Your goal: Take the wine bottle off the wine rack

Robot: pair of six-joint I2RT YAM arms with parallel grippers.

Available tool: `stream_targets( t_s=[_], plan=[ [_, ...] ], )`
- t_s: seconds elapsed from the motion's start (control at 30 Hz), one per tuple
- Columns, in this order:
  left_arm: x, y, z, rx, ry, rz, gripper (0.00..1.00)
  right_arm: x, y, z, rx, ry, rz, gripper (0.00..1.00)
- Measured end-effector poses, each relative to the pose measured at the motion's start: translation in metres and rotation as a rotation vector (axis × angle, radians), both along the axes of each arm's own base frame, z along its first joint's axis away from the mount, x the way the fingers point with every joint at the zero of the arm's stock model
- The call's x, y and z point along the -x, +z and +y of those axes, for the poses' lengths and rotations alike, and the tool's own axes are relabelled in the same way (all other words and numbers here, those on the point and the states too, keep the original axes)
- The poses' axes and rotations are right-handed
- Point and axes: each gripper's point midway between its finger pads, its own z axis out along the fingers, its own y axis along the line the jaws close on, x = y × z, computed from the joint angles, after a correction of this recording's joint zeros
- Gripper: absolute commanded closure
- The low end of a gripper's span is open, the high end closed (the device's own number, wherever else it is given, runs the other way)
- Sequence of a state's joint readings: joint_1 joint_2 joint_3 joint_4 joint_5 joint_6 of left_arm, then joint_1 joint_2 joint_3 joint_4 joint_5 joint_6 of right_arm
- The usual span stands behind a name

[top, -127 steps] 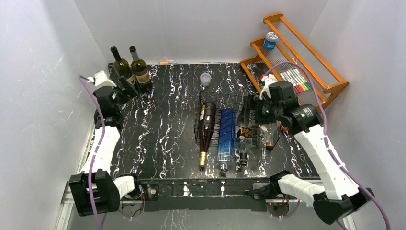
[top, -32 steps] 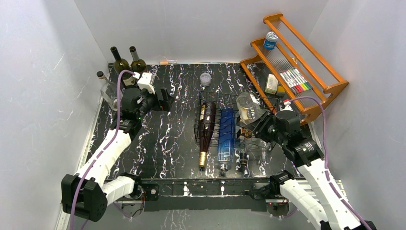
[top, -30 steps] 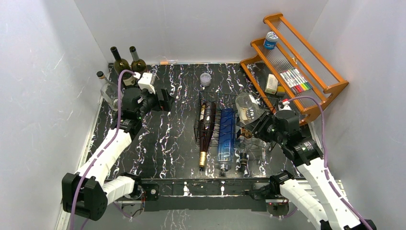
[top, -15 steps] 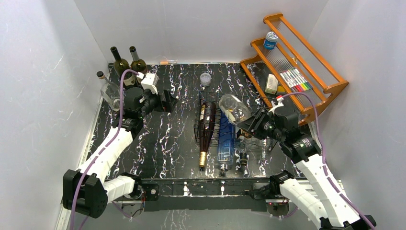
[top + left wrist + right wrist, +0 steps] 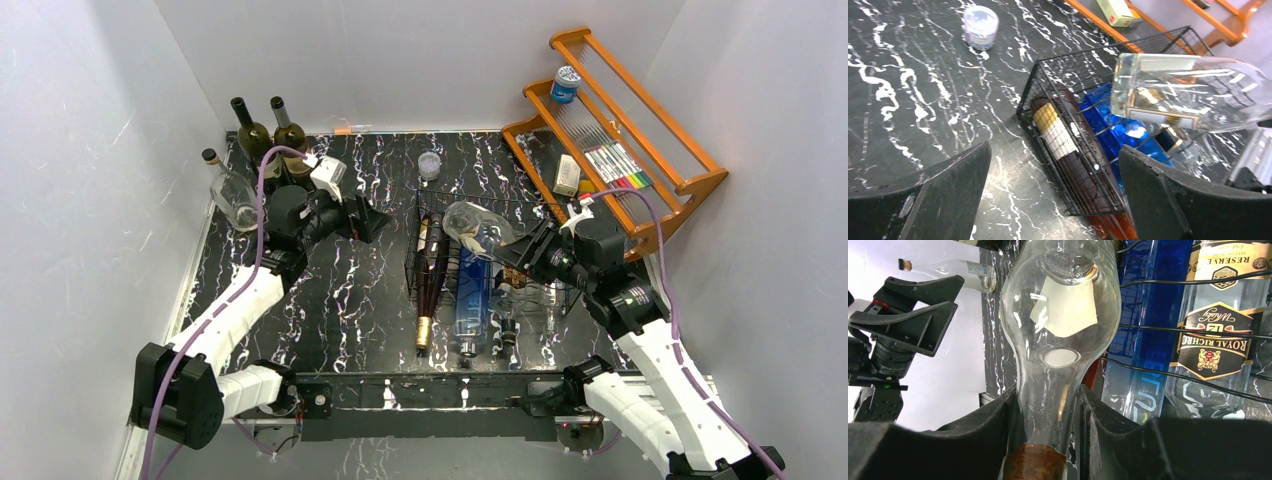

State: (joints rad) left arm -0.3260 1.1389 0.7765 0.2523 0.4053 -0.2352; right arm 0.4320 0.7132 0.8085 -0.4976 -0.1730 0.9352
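My right gripper (image 5: 520, 252) (image 5: 1045, 410) is shut on the neck of a clear wine bottle (image 5: 472, 228) (image 5: 1060, 315) (image 5: 1188, 95). The bottle hangs tilted above the black wire wine rack (image 5: 425, 200) (image 5: 1068, 65), with its base pointing left. In the rack lie a dark bottle (image 5: 432, 265) (image 5: 1068, 150), a blue bottle (image 5: 472, 285) (image 5: 1143, 315) and a clear labelled whisky bottle (image 5: 510, 300) (image 5: 1218, 315). My left gripper (image 5: 372, 222) (image 5: 1054, 150) is open and empty just left of the rack, facing the held bottle's base.
Two dark green bottles (image 5: 270, 135) and a clear corked bottle (image 5: 232, 195) stand at the back left corner. An orange wooden shelf (image 5: 640, 150) with small items leans at the back right. A small lidded jar (image 5: 429, 164) (image 5: 980, 26) sits behind the rack.
The right gripper has carried the clear bottle up and leftward over the rack, its base swinging left. The open left gripper has moved right toward the rack.
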Motion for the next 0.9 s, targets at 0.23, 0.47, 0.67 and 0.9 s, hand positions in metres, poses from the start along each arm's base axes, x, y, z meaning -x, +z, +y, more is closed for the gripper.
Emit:
stream_targets(
  t_s=[0.23, 0.47, 0.67, 0.9],
  plan=[
    [0.015, 0.015, -0.023, 0.107, -0.125, 0.007, 0.02, 0.002, -0.001, 0.002, -0.006, 0.017, 0.004, 1.0],
    [0.049, 0.026, -0.049, 0.149, -0.241, 0.032, 0.02, 0.003, 0.001, 0.007, -0.031, 0.042, -0.003, 1.0],
    [0.082, 0.036, -0.074, 0.155, -0.326, 0.026, 0.02, 0.005, 0.005, 0.013, -0.07, 0.06, -0.001, 1.0],
    [0.085, 0.03, -0.089, 0.132, -0.324, 0.077, 0.02, 0.006, 0.008, 0.016, -0.106, 0.063, 0.005, 1.0]
  ],
)
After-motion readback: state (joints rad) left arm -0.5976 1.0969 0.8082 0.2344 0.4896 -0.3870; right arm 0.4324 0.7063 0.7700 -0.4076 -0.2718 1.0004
